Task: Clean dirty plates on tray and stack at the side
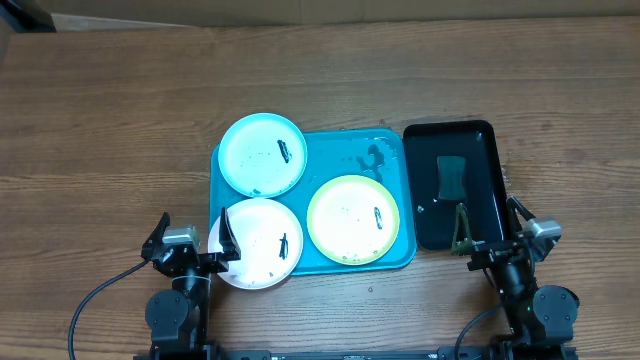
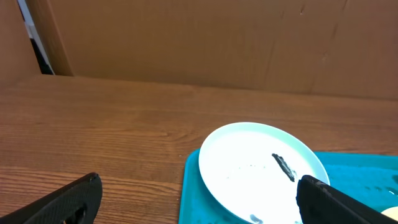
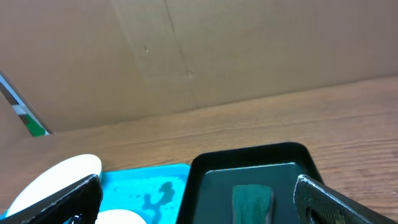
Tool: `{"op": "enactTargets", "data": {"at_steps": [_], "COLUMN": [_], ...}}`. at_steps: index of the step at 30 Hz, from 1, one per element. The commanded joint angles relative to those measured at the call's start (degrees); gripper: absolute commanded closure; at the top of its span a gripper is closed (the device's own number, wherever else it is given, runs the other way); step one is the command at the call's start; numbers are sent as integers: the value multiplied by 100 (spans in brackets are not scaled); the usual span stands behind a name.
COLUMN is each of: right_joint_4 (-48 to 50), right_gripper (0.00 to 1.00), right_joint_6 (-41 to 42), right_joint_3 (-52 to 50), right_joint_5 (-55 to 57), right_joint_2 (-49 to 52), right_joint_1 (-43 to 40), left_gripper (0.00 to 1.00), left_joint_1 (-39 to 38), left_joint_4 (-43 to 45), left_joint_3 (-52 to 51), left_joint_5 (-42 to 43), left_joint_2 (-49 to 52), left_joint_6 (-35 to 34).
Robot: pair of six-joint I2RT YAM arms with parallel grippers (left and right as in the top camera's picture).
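**Three smudged plates on the blue tray, both grippers held wide**

The tray (image 1: pixel 390 175) lies at the middle of the wooden table (image 1: pixel 100 120), its long side running left to right, with a small puddle of water (image 1: pixel 372 160) near its far right corner. All three plates rest on it. The light blue plate (image 1: pixel 262 153) sits at the far left corner, and its rim reaches past the tray's edge. The white plate (image 1: pixel 256 243) sits at the near left corner and hangs over the edge onto the table. The yellow-green plate (image 1: pixel 353 219) lies wholly inside, at the near right. The blue and white plates almost touch, and each plate carries a short dark smudge (image 1: pixel 283 150) right of its middle.

Just beside the tray on the right lies a narrower black tray (image 1: pixel 480 150) with a dark green sponge (image 1: pixel 451 176) in it.

The left gripper (image 1: pixel 193 222) is at the near left, jaws spread wide, and one finger stands over the white plate's left rim. The right gripper (image 1: pixel 490 225) is at the near end of the black tray, also spread wide, one finger over that tray's near edge. Neither holds anything.

A brown cardboard wall (image 2: pixel 186 37) stands behind the table.
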Motion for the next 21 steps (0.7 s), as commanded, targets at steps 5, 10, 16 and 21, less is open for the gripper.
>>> {"op": "enactTargets", "data": {"at_steps": [5, 10, 16, 21], "right_joint_4": [33, -306, -1202, -2251], "right_gripper": [0, 0, 0, 0], "right_joint_6": [260, 278, 249, 52], "right_joint_3": [111, 691, 2028, 3851], "right_joint_5": [35, 59, 245, 184], "right_joint_2": [-52, 48, 1137, 3029], "right_joint_1": [-20, -20, -20, -20], "left_gripper": [0, 0, 0, 0], "left_joint_1": [-4, -4, -4, -4], "left_joint_4": [24, -35, -1104, -2448], "left_joint_3": [-20, 267, 1746, 3646], "left_joint_5": [68, 356, 798, 1239], "left_joint_2": [-50, -48, 431, 1963], "left_joint_6": [81, -522, -911, -870]}}
